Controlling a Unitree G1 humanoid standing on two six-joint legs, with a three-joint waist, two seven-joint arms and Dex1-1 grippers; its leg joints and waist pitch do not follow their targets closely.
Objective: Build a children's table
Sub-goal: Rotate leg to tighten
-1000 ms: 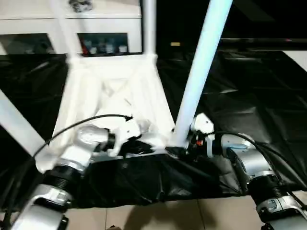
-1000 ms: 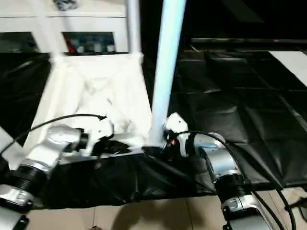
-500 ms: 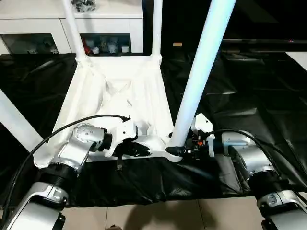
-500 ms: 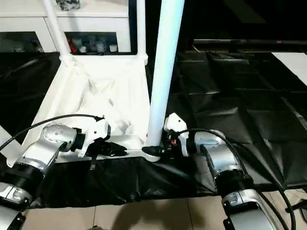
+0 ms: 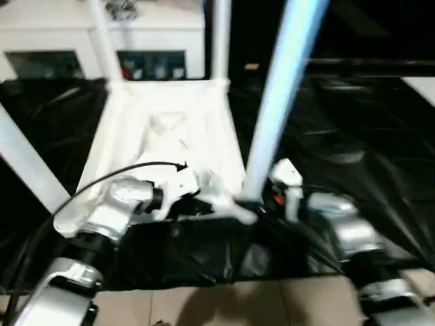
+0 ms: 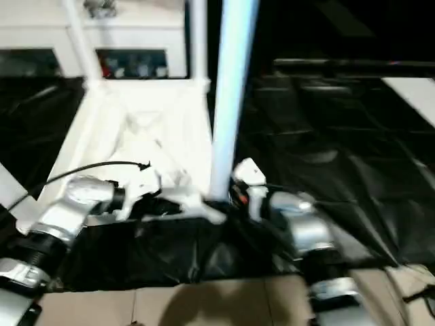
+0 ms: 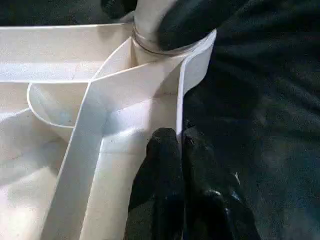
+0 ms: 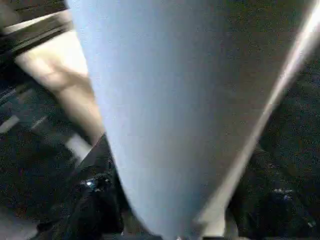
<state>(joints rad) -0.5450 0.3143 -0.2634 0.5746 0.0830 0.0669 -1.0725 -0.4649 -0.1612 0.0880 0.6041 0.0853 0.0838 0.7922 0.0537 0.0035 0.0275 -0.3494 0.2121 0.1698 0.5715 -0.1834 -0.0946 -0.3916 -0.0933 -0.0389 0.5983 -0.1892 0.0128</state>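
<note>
The table (image 5: 170,136) lies upside down on the black sheet (image 5: 353,136), ribbed underside up, with 4 legs rising from its corners. The left gripper (image 7: 179,145) is clenched on the thin near rim wall just beside the near right corner, one finger on each side of the wall. The right gripper (image 5: 262,198) sits at the base of the near right leg (image 5: 279,102), which fills the right wrist view between its fingers; whether they clamp it or merely straddle it I cannot tell. Over the last second that leg has stayed leaning right, and the corner does not look lifted. The leg is probably seating into its socket, the last of the 4.
</note>
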